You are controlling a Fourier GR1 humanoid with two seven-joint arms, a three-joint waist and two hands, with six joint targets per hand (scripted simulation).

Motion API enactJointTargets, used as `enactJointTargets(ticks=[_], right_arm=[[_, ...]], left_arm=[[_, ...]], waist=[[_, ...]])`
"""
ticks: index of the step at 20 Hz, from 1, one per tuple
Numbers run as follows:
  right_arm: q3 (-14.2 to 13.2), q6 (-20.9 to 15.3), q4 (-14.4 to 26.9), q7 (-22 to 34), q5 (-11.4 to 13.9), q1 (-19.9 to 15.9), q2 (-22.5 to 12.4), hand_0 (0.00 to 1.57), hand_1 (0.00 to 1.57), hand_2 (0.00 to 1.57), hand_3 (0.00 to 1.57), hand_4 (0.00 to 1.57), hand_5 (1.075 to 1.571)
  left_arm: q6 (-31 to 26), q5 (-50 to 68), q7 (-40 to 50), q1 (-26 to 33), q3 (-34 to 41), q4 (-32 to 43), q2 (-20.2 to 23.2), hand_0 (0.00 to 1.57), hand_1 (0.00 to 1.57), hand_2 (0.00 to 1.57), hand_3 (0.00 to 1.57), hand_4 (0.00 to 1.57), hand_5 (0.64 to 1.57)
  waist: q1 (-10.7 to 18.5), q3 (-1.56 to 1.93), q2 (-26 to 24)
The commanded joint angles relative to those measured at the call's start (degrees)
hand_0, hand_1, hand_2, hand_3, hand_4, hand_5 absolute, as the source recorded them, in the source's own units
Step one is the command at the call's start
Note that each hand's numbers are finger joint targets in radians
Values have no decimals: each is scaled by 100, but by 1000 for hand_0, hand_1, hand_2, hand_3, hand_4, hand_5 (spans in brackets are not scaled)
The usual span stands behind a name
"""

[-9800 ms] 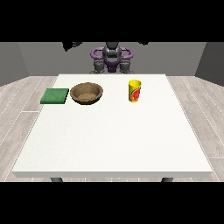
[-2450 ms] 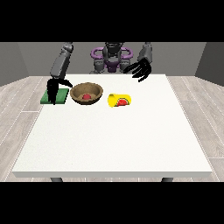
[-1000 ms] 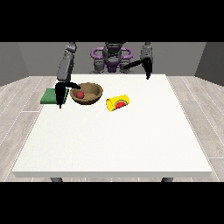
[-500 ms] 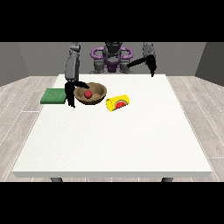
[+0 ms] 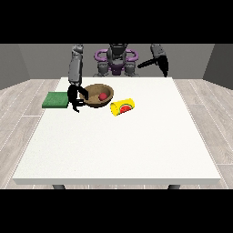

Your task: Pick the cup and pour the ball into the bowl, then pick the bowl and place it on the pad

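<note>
Now | hand at the view's left [image 5: 74,101] clamped on bowl [image 5: 96,95] rim at 9 o'clock | pad [image 5: 56,99] lay just beyond, 9 o'clock | hand at the view's right [image 5: 162,65] raised, fingers unclear.

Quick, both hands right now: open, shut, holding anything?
Hand at the view's left: at the bowl's rim, fingers curled round its edge.
Hand at the view's right: raised, holding nothing; fingers cannot be told.

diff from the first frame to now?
The cup, upright at first, now lies on its side beside the bowl, and a red ball sits in the bowl. The hand at the view's left has come down to the bowl's left rim, and the bowl looks tilted. The hand at the view's right is raised, holding nothing. The green pad stayed put.
</note>
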Motion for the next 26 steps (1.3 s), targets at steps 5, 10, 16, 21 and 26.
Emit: enactJointTargets(ticks=[5, 10, 16, 21, 26], right_arm=[[412, -491, 18, 1387, 325, -276, -17, 1571, 1571, 1571, 1571, 1019, 1554], [404, -278, -142, 2335, 204, -541, -259, 1571, 1571, 1571, 1571, 1046, 1553], [49, 330, -297, 2239, -93, -632, -1023, 1571, 1571, 1571, 1571, 1060, 1562], [-15, 639, -368, 2351, -274, -248, -1010, 1571, 1571, 1571, 1571, 1067, 1557], [-135, 1035, -483, 2132, -394, 2, -1324, 1571, 1571, 1571, 1571, 1067, 1557]], left_arm=[[-106, 268, -349, 454, 405, 509, 182, 0, 0, 0, 0, 0, 1570], [-67, 316, -583, 717, 597, 776, 307, 0, 0, 0, 0, 0, 1571], [80, 256, -369, 245, 632, 656, 382, 0, 0, 0, 0, 0, 1570], [226, 260, -773, 671, 692, 944, 267, 0, 0, 0, 0, 0, 1568], [377, 263, -1272, 763, 714, 1109, 191, 0, 0, 0, 0, 0, 1565]], waist=[[-424, 131, -540], [-599, 132, -833], [-695, 137, -318], [-1041, 133, -489], [-1044, 135, -285]])
